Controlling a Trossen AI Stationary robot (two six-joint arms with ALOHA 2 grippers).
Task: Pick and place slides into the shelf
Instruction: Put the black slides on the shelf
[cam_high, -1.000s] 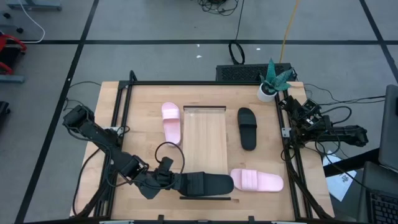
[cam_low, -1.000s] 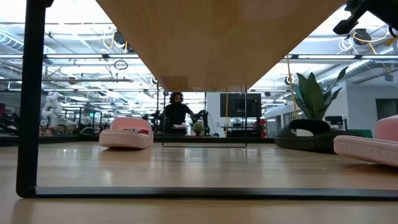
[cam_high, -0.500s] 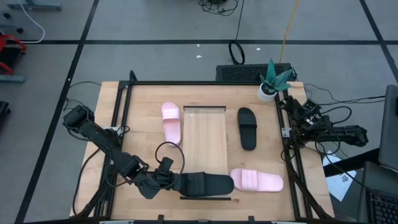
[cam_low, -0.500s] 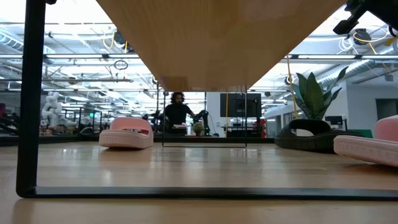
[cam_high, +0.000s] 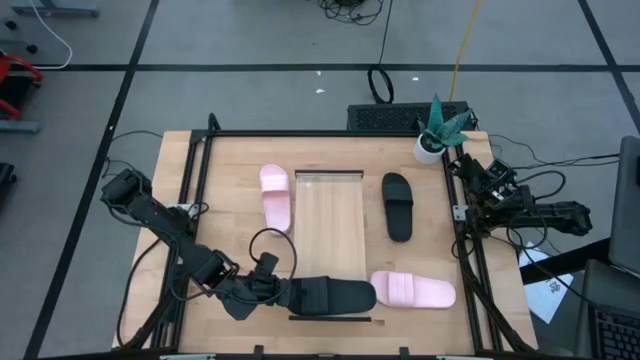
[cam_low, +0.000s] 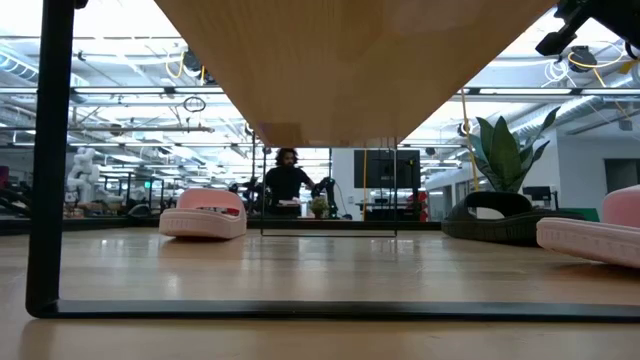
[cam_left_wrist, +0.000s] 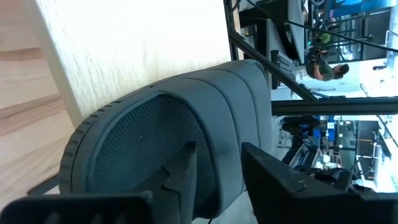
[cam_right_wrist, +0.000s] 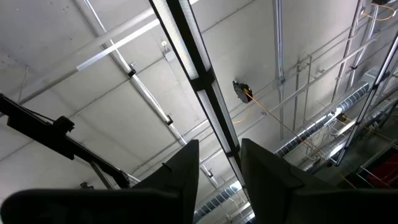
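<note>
A black slide (cam_high: 332, 295) lies crosswise on the near end of the shelf (cam_high: 330, 225), sole down. My left gripper (cam_high: 283, 292) is at its left end, open. In the left wrist view its fingers straddle the slide's rim (cam_left_wrist: 227, 134). On the table, a pink slide (cam_high: 276, 195) lies left of the shelf. A second black slide (cam_high: 398, 205) and another pink slide (cam_high: 413, 291) lie to its right. My right gripper (cam_right_wrist: 217, 146) is open on nothing and points at the ceiling. Its arm (cam_high: 510, 198) is parked past the table's right edge. My left gripper reaches in slanting down from the table's left. One finger (cam_left_wrist: 186, 180) is over the footbed (cam_left_wrist: 149, 143) at the slide's left end. The other finger (cam_left_wrist: 273, 180) is outside the sole's edge. Whether either finger touches the slide I cannot tell. The slide lies flat on the shelf.
A potted plant (cam_high: 437, 130) stands at the table's far right corner. The shelf is raised on thin dark legs (cam_low: 50, 150), and the low view looks under its board (cam_low: 350, 60). A dark frame (cam_high: 200, 200) runs along the table's sides. A person (cam_low: 285, 185) is far behind the table.
</note>
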